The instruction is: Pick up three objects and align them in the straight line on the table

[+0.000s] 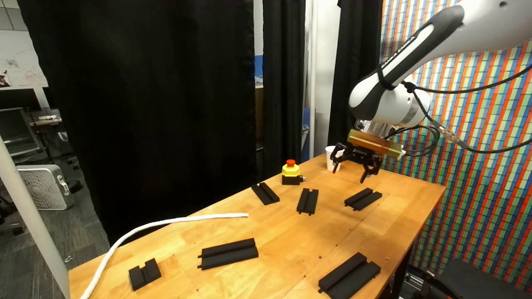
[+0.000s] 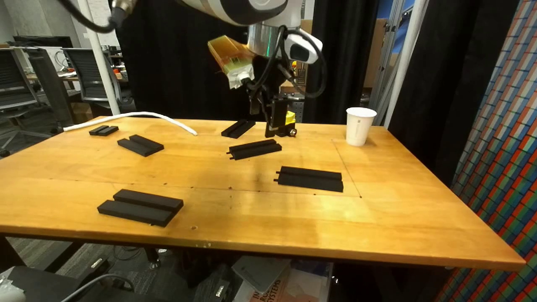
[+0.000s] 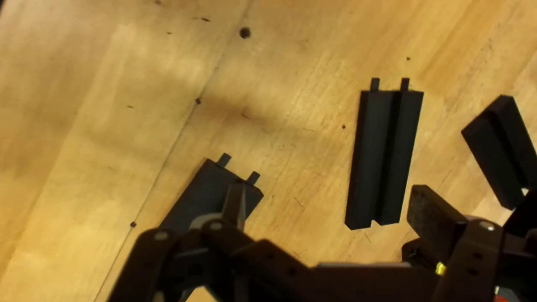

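As your gripper (image 1: pixel 348 175) hangs above the table (image 2: pixel 419 218), jaws released and spread, you read "FRANKA EMIKA" on the arm (image 1: pixel 440 37), first letter unclear. In an exterior view, slim black bars (image 2: pixel 310 183) lie scattered from the far edge toward the near left corner; beneath the near edge, a cover (image 2: pixel 279 289) says "SYSTEMS".

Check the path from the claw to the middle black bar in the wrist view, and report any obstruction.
Nothing visible stands between the open claw and the middle black bar. The left bar and right bar lie apart from it, with table showing between.
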`<state>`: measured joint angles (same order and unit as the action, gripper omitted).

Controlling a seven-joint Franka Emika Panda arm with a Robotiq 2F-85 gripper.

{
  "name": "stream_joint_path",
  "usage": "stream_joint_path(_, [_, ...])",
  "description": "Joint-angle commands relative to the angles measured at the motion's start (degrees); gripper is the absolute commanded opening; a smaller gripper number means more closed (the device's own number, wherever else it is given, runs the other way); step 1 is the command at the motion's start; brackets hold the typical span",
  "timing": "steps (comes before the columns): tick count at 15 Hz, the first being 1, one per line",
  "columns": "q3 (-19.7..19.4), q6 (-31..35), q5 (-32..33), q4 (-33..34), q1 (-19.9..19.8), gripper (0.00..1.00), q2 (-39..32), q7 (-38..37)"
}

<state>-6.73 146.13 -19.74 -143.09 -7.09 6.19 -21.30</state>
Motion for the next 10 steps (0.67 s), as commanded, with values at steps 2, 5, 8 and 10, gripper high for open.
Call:
stream_joint_path(2, [2.0, 6.8, -5.2, 7.0, 1.7, 1.0, -10.3, -12.6])
stream_joint_path(5, [1.1, 9.3, -2.3, 7.5, 2.5, 1.0, -12.5, -23.7])
stream_joint_path(8, [-0.4, 10.6, -0.3, 6.0, 2.8, 1.0, -12.5, -33.5])
stream_joint_path(10, [-1.6, 10.0, 2.3, 4.4, 2.6, 1.0, -11.5, -39.8])
